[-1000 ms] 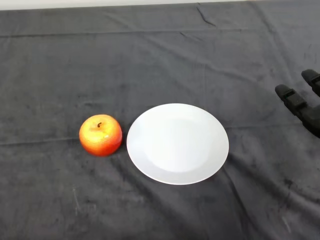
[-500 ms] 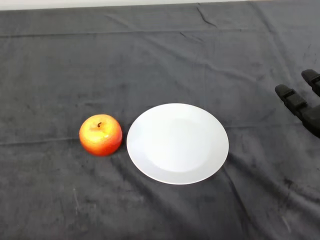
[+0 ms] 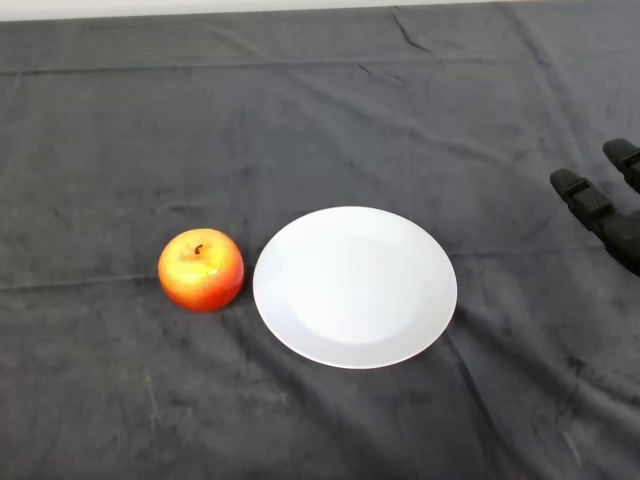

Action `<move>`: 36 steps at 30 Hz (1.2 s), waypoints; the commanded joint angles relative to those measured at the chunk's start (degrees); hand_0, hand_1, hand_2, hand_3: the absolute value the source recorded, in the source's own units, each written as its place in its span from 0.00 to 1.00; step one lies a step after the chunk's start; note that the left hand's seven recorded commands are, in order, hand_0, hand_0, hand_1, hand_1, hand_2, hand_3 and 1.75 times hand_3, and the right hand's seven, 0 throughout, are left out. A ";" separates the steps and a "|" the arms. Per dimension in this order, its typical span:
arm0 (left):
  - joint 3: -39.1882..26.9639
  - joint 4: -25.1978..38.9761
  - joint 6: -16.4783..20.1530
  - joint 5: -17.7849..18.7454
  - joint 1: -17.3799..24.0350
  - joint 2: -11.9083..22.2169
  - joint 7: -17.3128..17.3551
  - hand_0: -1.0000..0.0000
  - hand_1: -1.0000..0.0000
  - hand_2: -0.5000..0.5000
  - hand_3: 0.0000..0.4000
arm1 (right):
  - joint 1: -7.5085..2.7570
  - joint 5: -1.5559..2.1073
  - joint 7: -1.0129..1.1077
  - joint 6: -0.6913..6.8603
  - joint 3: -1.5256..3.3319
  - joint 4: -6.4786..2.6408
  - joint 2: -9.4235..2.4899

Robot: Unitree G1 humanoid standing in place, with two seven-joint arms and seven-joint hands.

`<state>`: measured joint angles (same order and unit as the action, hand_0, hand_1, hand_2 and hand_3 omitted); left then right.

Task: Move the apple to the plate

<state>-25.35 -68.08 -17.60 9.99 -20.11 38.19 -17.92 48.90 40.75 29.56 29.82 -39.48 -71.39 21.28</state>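
Red-and-yellow, stem up, the apple (image 3: 201, 270) is seen just beside the white plate (image 3: 355, 287) toward the worktop's (image 3: 330, 120) left edge, while the robot hand (image 3: 605, 208), fingers straight and holding nothing, should be brought across and closed squarely around it.

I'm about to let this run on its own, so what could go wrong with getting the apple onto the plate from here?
1. The hand sits at the far right edge, with the white plate between it and the apple; reaching across could nudge the plate.
2. The apple is round and stands free on the dark cloth, so a glancing touch may roll it away.
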 commanded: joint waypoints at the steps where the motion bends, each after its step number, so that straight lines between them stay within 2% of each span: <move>1: 1.19 1.25 -1.58 -1.45 -2.82 3.61 1.11 1.00 1.00 0.50 0.00 | 1.59 -0.24 0.32 -0.02 -1.35 1.06 1.54; 11: 4.35 1.34 -3.86 -3.39 -5.09 3.42 8.32 1.00 1.00 0.50 0.00 | 1.59 -0.25 0.31 -0.02 -1.35 1.07 1.54; 22: 8.13 2.80 -4.36 -5.15 -5.93 3.28 18.23 1.00 1.00 0.50 0.00 | 1.57 -0.25 0.30 -0.02 -1.34 1.11 1.52; 29: 10.25 7.47 -2.07 -5.86 -5.09 3.44 22.90 1.00 1.00 0.50 0.00 | 1.54 -0.25 0.29 -0.02 -1.34 1.16 1.49; 36: 12.18 15.99 1.43 -6.39 -2.73 2.67 25.04 1.00 1.00 0.50 0.00 | 1.49 -0.25 0.25 -0.03 -1.32 1.28 1.44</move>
<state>-13.79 -52.83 -16.65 4.25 -23.87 38.33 6.73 48.90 40.75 29.56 29.82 -39.48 -71.39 21.25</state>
